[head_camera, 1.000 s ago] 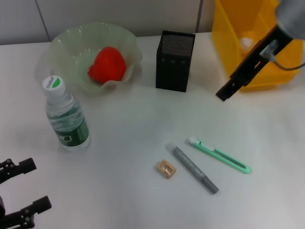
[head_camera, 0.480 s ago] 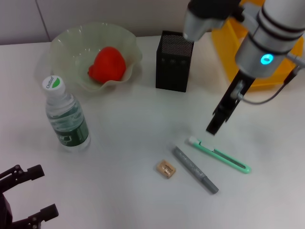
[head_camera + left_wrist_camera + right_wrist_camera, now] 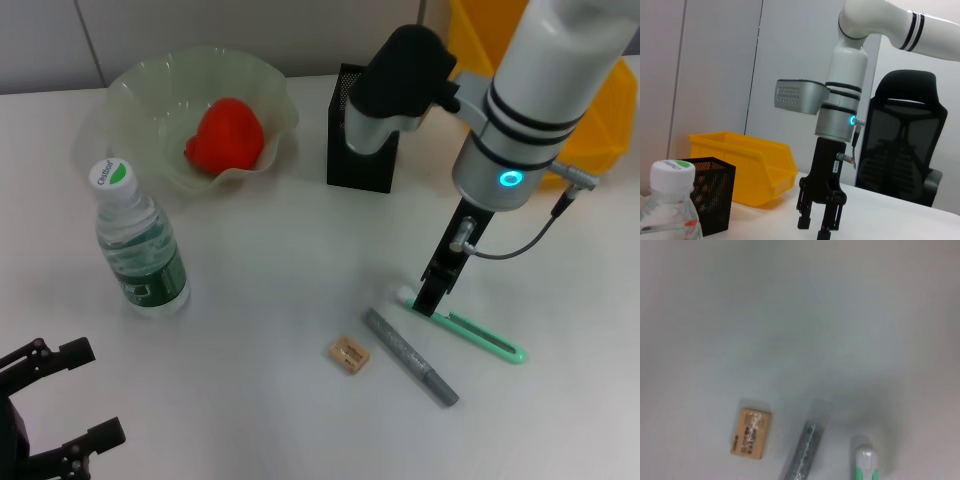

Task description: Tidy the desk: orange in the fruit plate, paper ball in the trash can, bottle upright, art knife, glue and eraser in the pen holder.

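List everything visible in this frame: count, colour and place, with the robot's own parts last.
Fruit plate: one, pale green, far left of the desk.
Orange: one, red-orange, in the fruit plate.
Bottle: one, clear with green label, upright, left.
Pen holder: one, black mesh, centre back.
Trash can: one, yellow, far right.
Art knife: one, green, right front.
Glue: one, grey stick, beside the art knife.
Eraser: one, tan, beside the glue.
Right gripper: over the art knife's tip.
Left gripper: open, near left corner.
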Controlling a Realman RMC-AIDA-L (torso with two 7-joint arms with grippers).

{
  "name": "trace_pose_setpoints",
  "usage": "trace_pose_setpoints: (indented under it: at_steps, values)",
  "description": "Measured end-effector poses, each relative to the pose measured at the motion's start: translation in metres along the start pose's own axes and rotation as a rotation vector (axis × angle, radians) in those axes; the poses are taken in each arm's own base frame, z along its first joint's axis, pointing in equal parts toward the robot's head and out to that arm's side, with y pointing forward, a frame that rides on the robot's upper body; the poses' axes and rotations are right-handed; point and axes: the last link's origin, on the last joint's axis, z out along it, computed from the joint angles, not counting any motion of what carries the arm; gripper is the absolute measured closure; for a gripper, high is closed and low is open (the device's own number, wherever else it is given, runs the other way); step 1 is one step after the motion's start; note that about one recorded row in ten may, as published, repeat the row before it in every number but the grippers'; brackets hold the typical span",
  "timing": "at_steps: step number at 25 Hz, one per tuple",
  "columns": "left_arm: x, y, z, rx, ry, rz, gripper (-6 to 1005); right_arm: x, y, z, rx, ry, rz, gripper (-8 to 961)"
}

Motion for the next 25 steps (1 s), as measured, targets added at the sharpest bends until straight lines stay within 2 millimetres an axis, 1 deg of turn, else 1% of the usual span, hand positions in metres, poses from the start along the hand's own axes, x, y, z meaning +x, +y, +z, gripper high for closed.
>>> trace_pose_setpoints:
  at_steps: [6, 10, 19, 25]
  values:
    - [0.000, -0.001, 0.000, 0.008, 0.000, 0.000, 155, -0.002, 0.000, 0.007, 0.003, 0.002, 0.001, 396]
    - [0.000, -0.001, 0.002, 0.006, 0.002, 0.004, 155, -0.002, -0.001, 0.016, -0.013, 0.013, 0.018, 420]
    - [0.000, -0.003, 0.006, -0.006, 0.011, 0.005, 155, -0.001, 0.000, 0.023, -0.017, 0.019, 0.041, 473]
    - [0.001, -0.004, 0.008, -0.009, 0.012, 0.010, 155, -0.001, 0.003, 0.029, 0.030, 0.052, 0.037, 515]
